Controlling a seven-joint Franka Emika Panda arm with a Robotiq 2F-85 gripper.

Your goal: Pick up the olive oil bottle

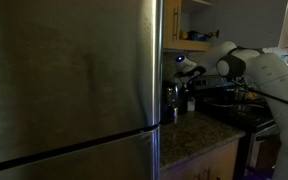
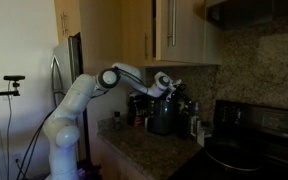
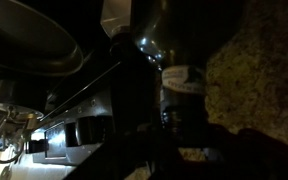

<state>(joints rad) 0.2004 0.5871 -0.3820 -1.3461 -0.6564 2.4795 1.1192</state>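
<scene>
Up close in the wrist view it's really dark, but a dark bottle [image 3: 181, 85] with a pale label band fills the middle of the shot. I'm guessing that's the olive oil. It looks to be off the speckled bench [image 3: 269, 70], so it has been lifted. The end effector [image 2: 170, 86] hangs over the back of the bench, just above a big dark pot [image 2: 164, 118] and the small stuff crowded round it. Its fingers are partly closed on something, though hard to see: small in both exterior views and murky from the wrist. I can't pick out the bottle for sure in the exterior views. So my read is that the reach and the grab are done and the lift is under way. The fingers are in contact with something. Farther back there's the stove [image 2: 249, 150] and the wood cabinets [image 2: 179, 30] overhead, and the fridge [image 1: 64, 80] blocks half of an exterior view.
</scene>
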